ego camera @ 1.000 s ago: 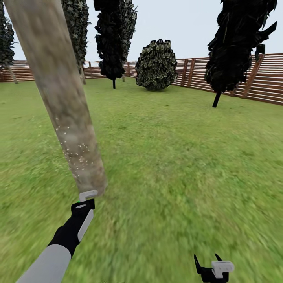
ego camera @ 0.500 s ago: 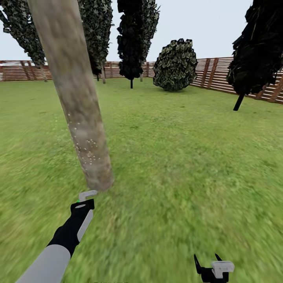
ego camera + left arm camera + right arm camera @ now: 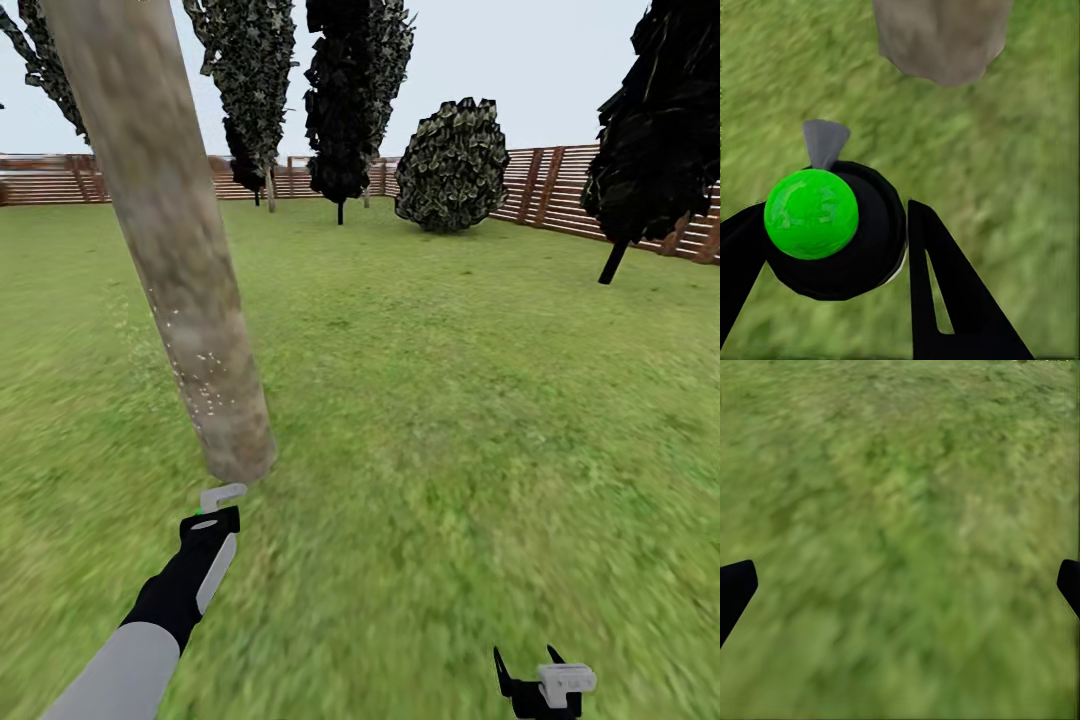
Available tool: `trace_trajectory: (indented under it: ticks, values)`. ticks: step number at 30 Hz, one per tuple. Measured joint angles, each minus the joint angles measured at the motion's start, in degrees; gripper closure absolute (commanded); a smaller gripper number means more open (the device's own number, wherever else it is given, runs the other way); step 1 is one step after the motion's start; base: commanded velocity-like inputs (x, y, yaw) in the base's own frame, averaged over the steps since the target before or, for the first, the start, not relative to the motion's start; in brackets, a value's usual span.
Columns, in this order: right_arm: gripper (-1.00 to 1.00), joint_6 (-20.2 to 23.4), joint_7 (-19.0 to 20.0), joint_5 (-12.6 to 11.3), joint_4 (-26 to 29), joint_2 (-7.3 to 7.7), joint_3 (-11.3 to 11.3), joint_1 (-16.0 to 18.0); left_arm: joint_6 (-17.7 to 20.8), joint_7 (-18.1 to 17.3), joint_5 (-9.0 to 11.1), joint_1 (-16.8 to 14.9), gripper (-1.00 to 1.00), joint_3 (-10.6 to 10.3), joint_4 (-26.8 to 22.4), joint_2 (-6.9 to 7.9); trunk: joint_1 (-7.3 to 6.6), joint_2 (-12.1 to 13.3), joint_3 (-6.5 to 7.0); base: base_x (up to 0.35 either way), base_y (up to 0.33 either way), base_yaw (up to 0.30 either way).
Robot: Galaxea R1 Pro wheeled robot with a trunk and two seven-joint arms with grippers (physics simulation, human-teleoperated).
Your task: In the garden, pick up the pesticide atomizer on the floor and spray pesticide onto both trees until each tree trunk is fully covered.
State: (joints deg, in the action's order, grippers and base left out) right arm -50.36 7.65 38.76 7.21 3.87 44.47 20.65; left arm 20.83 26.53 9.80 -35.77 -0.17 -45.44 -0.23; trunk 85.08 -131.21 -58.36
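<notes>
The small dark bottle-shaped pesticide atomizer is being gripped by the left gripper, just below the thick grey-beige tree trunk at eleven o'clock; its nozzle should be swept upward. The right gripper is being held open.

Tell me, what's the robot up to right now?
Left gripper shut on atomizer, nozzle toward tree trunk. Right gripper open over grass. White specks on trunk. Nothing in the way.

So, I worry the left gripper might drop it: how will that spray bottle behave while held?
The spray bottle looks small, so probably light. Its round body between the left gripper's fingers may twist or slip. It looks rigid, so it is unlikely to crush.
</notes>
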Motion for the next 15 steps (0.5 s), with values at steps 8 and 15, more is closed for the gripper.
trace_trajectory:
  ticks: [8,15]
  values:
    - [-1.0,-0.01,0.0,0.0,0.0,0.0,0.0,0.0,0.01,0.0,0.01,0.0,1.0,-0.01,0.03,-0.03,0.0,0.0,0.0,0.005,-0.276,0.272]
    - [-1.0,-0.01,0.0,0.0,0.0,0.0,0.0,0.0,0.0,0.0,0.01,0.0,1.0,0.0,0.06,-0.04,0.0,0.0,0.0,0.045,-0.276,0.279]
